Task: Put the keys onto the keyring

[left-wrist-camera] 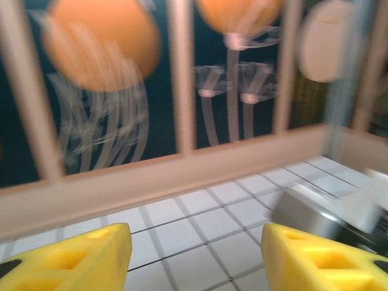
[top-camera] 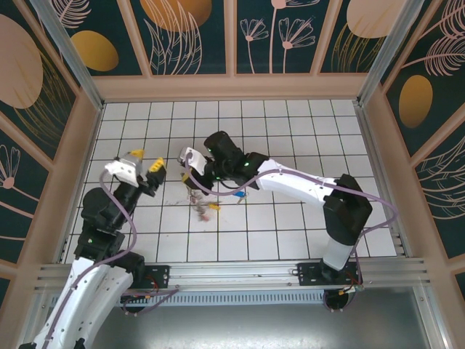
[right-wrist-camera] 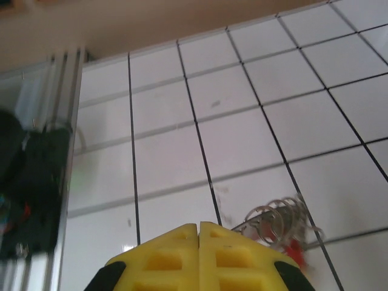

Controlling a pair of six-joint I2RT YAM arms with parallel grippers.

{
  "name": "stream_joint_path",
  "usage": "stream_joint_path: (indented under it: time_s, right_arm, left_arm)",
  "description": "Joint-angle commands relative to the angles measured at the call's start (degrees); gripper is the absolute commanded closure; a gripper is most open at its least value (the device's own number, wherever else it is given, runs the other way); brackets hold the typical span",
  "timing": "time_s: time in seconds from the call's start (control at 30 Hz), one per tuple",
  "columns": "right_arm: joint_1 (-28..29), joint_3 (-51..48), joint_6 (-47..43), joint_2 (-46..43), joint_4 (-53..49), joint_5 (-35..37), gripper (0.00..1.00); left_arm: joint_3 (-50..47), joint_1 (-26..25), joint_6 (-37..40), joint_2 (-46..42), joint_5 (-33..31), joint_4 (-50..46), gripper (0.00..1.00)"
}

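My right gripper (top-camera: 187, 179) is shut at the middle of the tiled floor (top-camera: 290, 225). In the right wrist view its yellow fingertips (right-wrist-camera: 198, 227) are pressed together, and the grey wire of the keyring (right-wrist-camera: 276, 213) runs out from under the right finger. Small rings and a red key (right-wrist-camera: 295, 250) are strung on that wire, all blurred. From above, the keyring (top-camera: 196, 195) dangles below the gripper, with a red key at its lower end and a yellow one to the right. A small blue key (top-camera: 240, 195) lies under the right arm. My left gripper (top-camera: 146, 161) (left-wrist-camera: 197, 254) is open and empty, just left of the right gripper.
Wooden walls with dark floral panels (top-camera: 232, 80) enclose the floor on three sides. The aluminium rail (top-camera: 240, 273) carrying both arm bases runs along the near edge. In the left wrist view the right arm's grey and white wrist (left-wrist-camera: 327, 212) sits close on the right.
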Motion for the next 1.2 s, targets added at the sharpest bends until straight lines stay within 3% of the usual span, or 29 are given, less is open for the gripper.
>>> stream_joint_path:
  time_s: [0.0,0.07,0.23,0.5,0.63,0.87,1.17]
  right_arm:
    - [0.4,-1.1,14.0,1.0,17.1,1.3,1.00]
    - [0.4,-1.5,16.8,1.8,20.2,2.5,1.00]
    - [0.3,-6.0,12.5,4.1,22.3,5.8,1.00]
    - [-0.4,-17.0,-0.8,5.9,20.6,8.2,1.00]
    - [-2.1,-19.4,-7.0,6.1,14.9,10.0,1.00]
    - [-4.6,-20.4,-14.5,5.8,5.6,12.0,1.00]
    - [-6.1,-21.0,-14.8,5.7,1.5,10.7,1.00]
  left_arm:
    - [3.9,0.0,-9.5,3.4,-19.2,-6.6,0.34]
    - [5.5,-0.1,-11.1,5.2,-19.7,-7.7,0.29]
    - [7.6,0.1,-13.7,10.4,-19.0,-9.4,0.01]
    - [4.6,0.1,-11.9,15.7,-10.3,-8.6,0.01]
    - [1.7,0.1,-10.6,17.1,-6.0,-7.4,0.01]
    - [-3.5,0.0,-13.1,17.8,-4.4,-3.0,0.01]
    - [-7.6,0.1,-14.6,18.7,-3.8,1.9,0.01]
